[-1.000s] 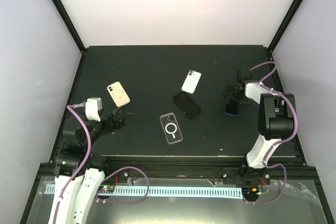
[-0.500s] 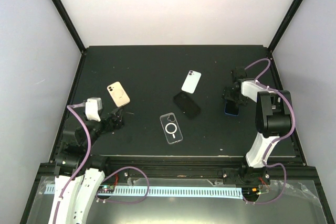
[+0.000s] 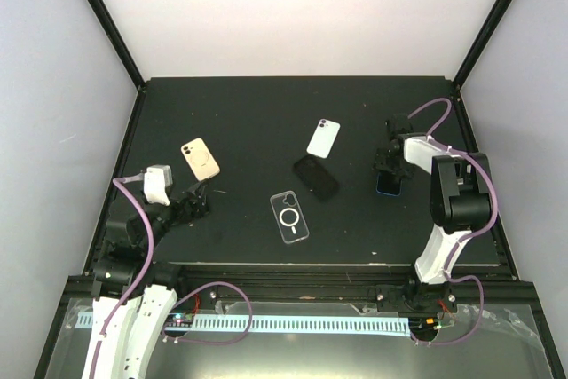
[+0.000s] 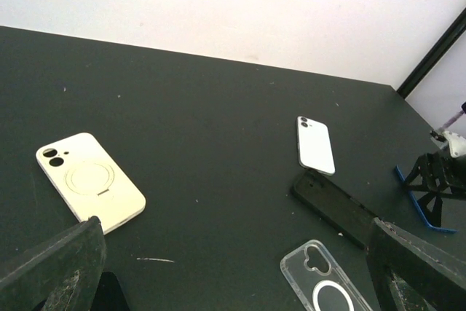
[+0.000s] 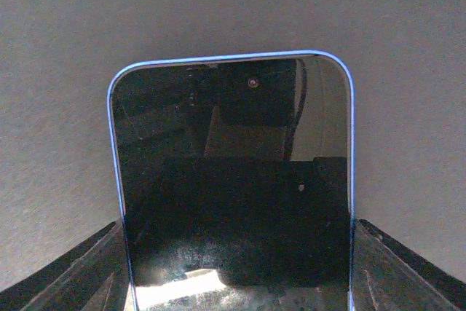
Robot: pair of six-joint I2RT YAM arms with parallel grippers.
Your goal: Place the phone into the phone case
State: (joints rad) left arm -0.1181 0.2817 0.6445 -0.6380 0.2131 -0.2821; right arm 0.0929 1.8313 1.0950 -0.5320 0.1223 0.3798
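Screen-up phone (image 5: 233,180) lies flat between the fingers (image 5: 80,267) of right gripper (image 5: 237,253); cannot tell if they pinch it yet. The left gripper (image 4: 233,227) is spread, empty. Risk: thin, low edges, so fingers may ride over and the phone skids out.

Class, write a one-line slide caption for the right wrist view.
Blue-rimmed phone lying screen-up on the dark table, between the fingers of the right pincer.
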